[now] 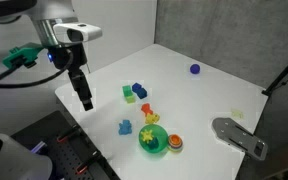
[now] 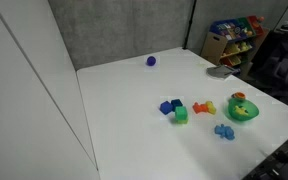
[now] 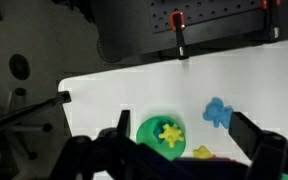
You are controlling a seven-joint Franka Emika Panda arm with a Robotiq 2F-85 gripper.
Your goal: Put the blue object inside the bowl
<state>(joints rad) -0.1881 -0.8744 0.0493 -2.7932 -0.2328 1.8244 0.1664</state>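
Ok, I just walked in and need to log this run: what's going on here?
The robot arm's gripper hangs open and empty over the white table, touching none of the toys. The small light-blue bear-shaped toy piece lies on the table beside the round bright-green plastic bowl, not yet inside it. A yellow star-shaped piece sits in the bowl.

In an exterior view, the blue object (image 1: 125, 127) has bare table (image 1: 102, 118) from its 9 to 12 o'clock. The bowl (image 1: 152, 142) lies near it at 4 o'clock. A red-orange piece (image 1: 175, 143) crowds the bowl at 3 o'clock, and yellow and orange pieces (image 1: 146, 113) stand near at 12 o'clock. The bowl's mouth is uncovered, but a yellow star (image 1: 150, 136) takes room inside.
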